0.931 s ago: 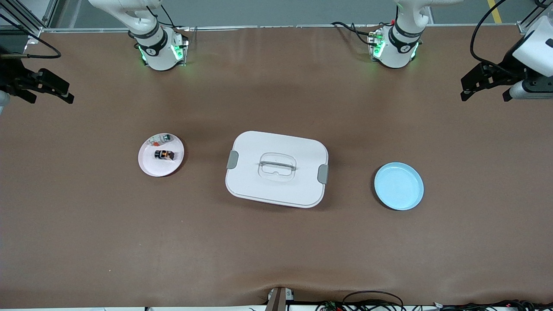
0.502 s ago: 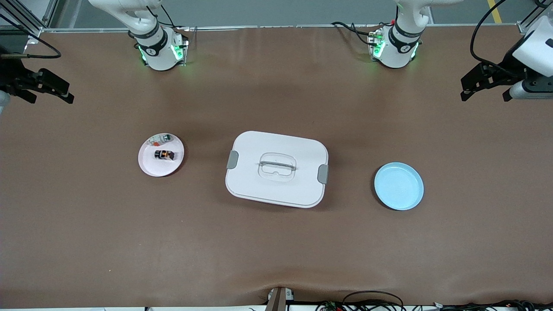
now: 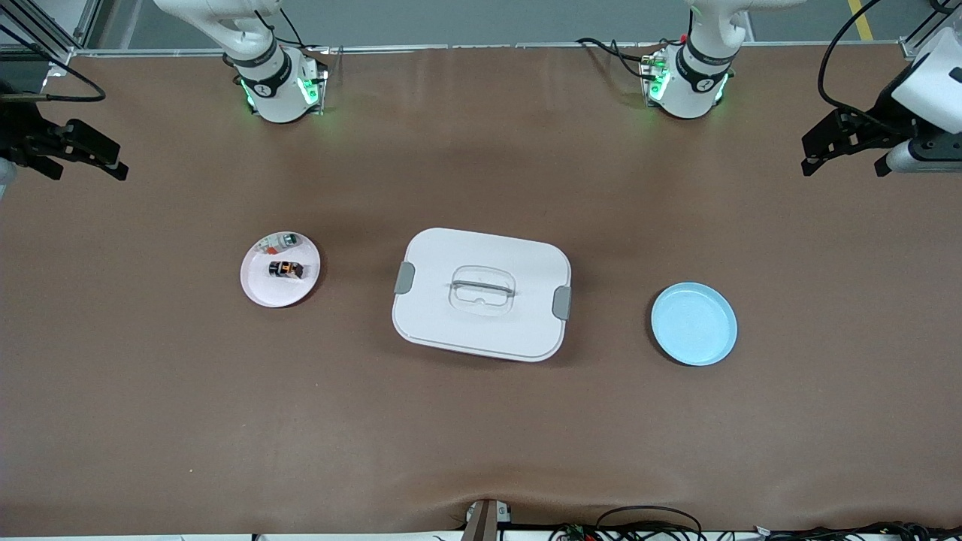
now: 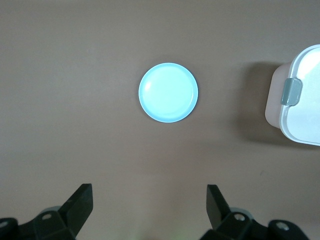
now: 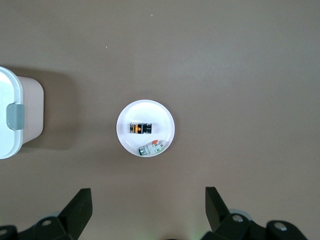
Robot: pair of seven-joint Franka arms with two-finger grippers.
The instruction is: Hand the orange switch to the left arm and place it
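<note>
Nearest the front camera sits the light blue plate (image 3: 694, 324), toward the left arm's end of the table, then the white box (image 3: 481, 293) in the middle. Slightly farther, toward the right arm's end, the orange switch (image 3: 286, 269) lies on a pale pink plate (image 3: 259, 289) beside a silvery-clear part (image 3: 279, 242). Farthest, both arms wait high over the table's ends, the left gripper (image 4: 149, 210) and the right gripper (image 5: 148, 210) spread wide, holding nothing.
</note>
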